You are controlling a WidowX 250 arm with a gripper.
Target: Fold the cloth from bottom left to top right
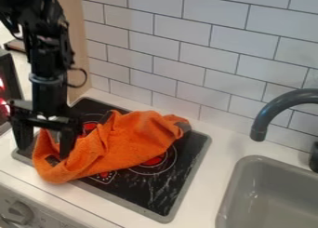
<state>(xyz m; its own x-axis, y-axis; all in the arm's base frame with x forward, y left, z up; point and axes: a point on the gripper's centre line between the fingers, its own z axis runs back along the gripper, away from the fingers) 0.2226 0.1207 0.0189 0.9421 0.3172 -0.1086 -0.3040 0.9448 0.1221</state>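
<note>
Cloth (133, 143): it is lying bunched on the stove top (164, 190).
Gripper (44, 151): at the cloth's left end, you are having its jaws wide apart, pinching nothing.
Fold: you are seeing no neat one; the bottom-left end is probably needing to go top right.

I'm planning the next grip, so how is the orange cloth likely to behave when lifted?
The orange cloth will probably hang limp, since it already lies in soft folds. It looks light, being thin fabric. Its bunched layers may open or shift as it leaves the black stovetop.
</note>
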